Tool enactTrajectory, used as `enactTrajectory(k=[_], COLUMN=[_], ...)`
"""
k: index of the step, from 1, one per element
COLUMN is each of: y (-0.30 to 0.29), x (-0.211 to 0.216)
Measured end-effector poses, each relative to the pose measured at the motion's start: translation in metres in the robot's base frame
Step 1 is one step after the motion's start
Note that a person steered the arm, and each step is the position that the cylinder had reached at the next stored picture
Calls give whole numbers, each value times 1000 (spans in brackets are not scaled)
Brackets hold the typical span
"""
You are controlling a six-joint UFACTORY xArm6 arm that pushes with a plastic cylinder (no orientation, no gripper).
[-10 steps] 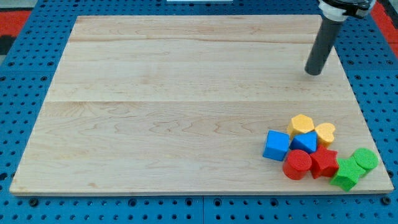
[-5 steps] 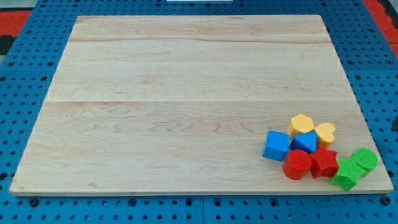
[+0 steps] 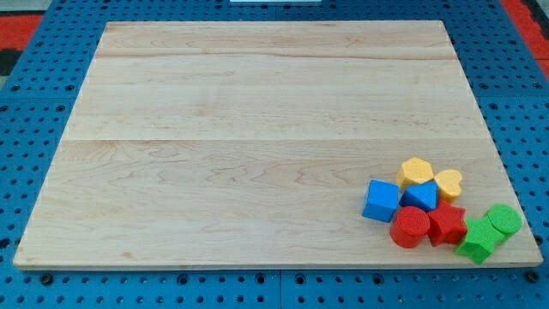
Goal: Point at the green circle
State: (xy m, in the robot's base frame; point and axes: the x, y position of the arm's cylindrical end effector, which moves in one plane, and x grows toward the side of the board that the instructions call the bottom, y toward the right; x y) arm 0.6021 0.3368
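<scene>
The tip is out of view, its state untold, while the green circle (image 3: pixel 504 219) sits touching the green star (image 3: pixel 477 241).

**Rod out of view; packed blocks hide one another**

My tip does not show anywhere in the camera view, so its place relative to the blocks cannot be told.

In the cluster at the view's bottom right, the second blue block (image 3: pixel 420 196) is wedged between the yellow blocks and the red ones; too little of it shows to name its shape. The red block (image 3: pixel 447 223) beside the red cylinder (image 3: pixel 410 227) is partly covered, its outline unclear. The green circle (image 3: pixel 503 219) touches the other green block (image 3: pixel 477 240), whose shape is hard to read.
</scene>
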Motion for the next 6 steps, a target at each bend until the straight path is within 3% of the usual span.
enactTrajectory(k=[6], y=[-25], x=[-6])
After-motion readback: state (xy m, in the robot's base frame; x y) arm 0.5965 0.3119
